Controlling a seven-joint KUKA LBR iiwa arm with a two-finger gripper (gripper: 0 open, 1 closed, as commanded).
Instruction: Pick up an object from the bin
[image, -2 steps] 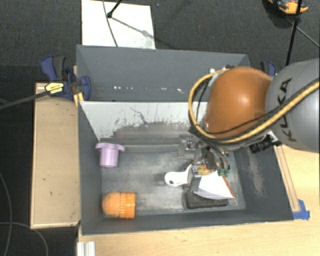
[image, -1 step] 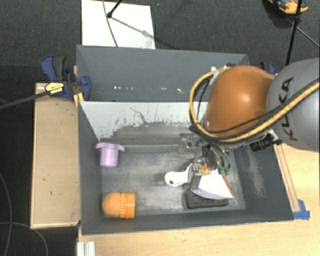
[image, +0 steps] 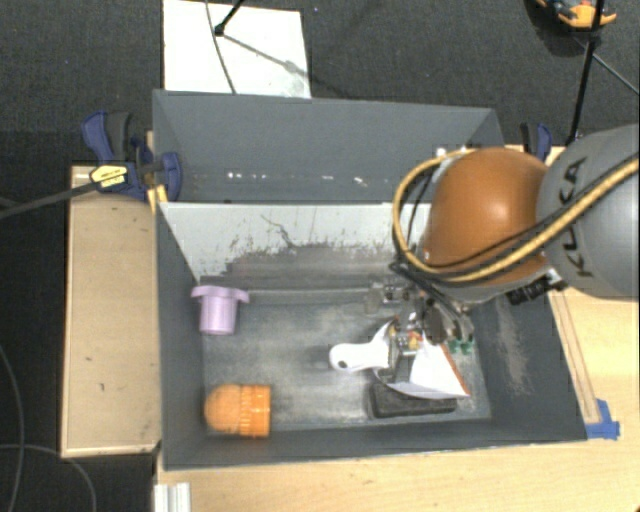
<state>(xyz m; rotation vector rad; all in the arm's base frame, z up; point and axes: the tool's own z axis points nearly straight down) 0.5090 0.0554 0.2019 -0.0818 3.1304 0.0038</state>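
Camera view looks down on the bin (image: 300, 140), whose floor carries four loose things, one of each kind. One lilac cup (image: 218, 308) with a flared rim lies by the left wall, about midway along it. One orange ribbed cylinder (image: 240, 410) lies on its side in the front left corner. These two are well apart from the rest.

The other two sit close together in the front right part of the floor. One white tool (image: 352, 355), rounded at its left end, points toward the right. One black block (image: 410, 403), flat and dark, lies just beside the front wall. The tool's white wedge (image: 435, 375) with an orange edge rests tilted, and its lower side touches the black block.

The arm (image: 590, 230), with its orange cover (image: 480, 215) ringed by cables, comes in over the right wall. The gripper (image: 405, 342) hangs low over the spot where the white tool's handle meets the wedge. The wrist and cables hide its tip, so I cannot tell whether it is wide, narrow or holding anything. Nor can I tell whether it touches the white tool or only hovers above it.
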